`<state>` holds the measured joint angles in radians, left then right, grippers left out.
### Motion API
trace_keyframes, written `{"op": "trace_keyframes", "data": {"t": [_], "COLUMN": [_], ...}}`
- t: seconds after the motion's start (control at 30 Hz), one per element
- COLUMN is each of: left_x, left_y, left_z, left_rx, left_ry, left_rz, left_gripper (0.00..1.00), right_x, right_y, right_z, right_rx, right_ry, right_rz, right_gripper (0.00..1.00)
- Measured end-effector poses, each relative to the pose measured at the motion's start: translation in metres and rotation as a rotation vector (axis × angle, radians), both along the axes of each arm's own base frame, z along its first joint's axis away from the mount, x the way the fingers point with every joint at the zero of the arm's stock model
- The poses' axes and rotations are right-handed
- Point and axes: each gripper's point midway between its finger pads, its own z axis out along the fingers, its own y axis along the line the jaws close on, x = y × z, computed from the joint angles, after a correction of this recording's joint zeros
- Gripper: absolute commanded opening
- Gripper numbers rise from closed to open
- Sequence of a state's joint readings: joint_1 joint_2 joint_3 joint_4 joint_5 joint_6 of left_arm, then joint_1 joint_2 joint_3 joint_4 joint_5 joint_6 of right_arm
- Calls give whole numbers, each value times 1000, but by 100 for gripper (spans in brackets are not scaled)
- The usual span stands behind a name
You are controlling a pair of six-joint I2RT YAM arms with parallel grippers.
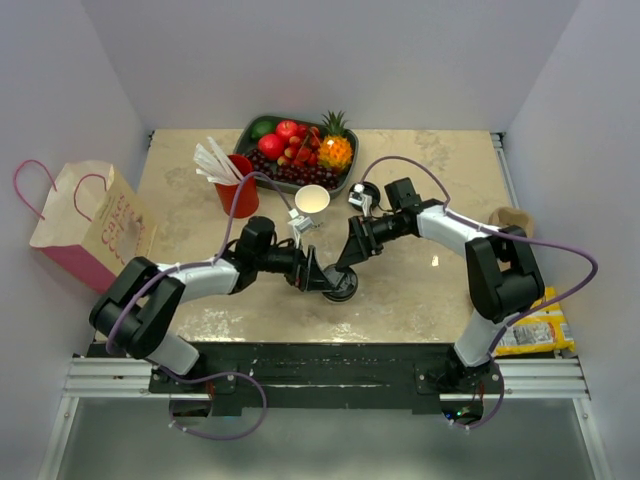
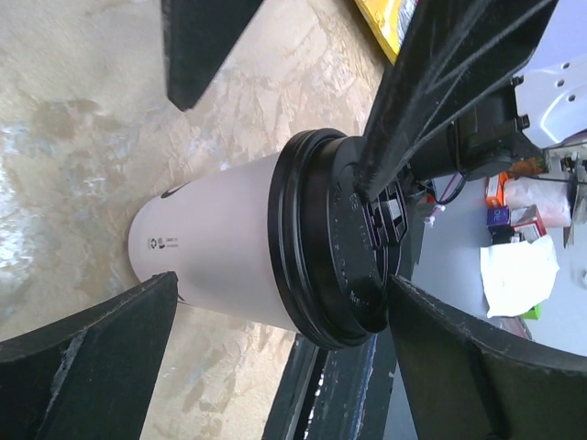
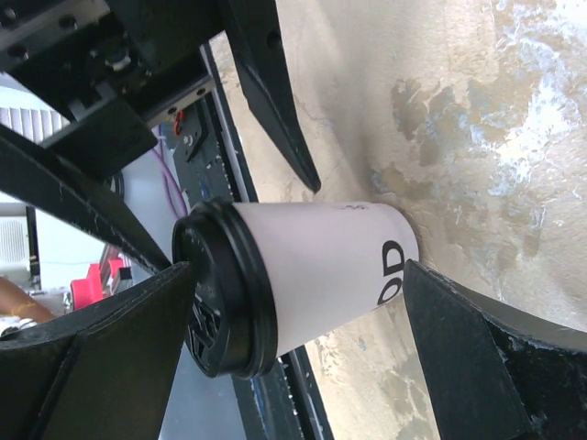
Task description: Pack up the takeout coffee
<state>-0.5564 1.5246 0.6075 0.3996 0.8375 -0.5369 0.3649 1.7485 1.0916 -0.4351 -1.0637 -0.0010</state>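
Looking down from above, we find the takeout coffee (image 1: 341,289) upright on the marble table (image 1: 430,300), lower centre of the frame, close to the near edge. Left gripper (image 1: 318,277) reaches in from the left, right gripper (image 1: 348,262) from the upper right; both meet at it. Wrist views: each pair of jaws spread wide, straddling its white wall, grasping nothing. Whether any finger grazes it, we cannot tell. Paper bag (image 1: 85,225) at far left.

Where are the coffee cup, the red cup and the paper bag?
coffee cup (image 2: 220,243), left wrist view, on its white side.
red cup (image 1: 226,196), top view, on its red wall.
paper bag (image 1: 88,220), top view, on its front face.
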Motion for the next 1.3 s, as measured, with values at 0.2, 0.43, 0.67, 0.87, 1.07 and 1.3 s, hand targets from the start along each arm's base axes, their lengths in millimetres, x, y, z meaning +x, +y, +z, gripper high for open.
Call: {"op": "trace_keyframes", "data": {"t": [0.2, 0.43, 0.67, 0.87, 1.07, 1.3], "left_x": [-1, 25, 27, 27, 36, 41], "left_y": [-1, 3, 0, -1, 8, 8], "left_z": [-6, -10, -13, -11, -11, -11], "left_rx": [10, -30, -82, -115, -175, -231], "left_ry": [12, 39, 86, 122, 212, 299], "left_rz": [-11, -5, -63, -65, 15, 22], "left_gripper": [98, 96, 95, 95, 93, 89], "right_x": [1, 1, -1, -4, -7, -3], "right_y": [2, 1, 1, 3, 5, 7], "right_z": [-2, -13, -24, -28, -31, -30], "right_rx": [-1, -18, -30, 11, 40, 42], "right_ry": [3, 27, 85, 192, 292, 294], "right_rz": [-12, -13, -20, -16, -18, -17], "right_gripper": [99, 99, 96, 93, 91, 91]}}
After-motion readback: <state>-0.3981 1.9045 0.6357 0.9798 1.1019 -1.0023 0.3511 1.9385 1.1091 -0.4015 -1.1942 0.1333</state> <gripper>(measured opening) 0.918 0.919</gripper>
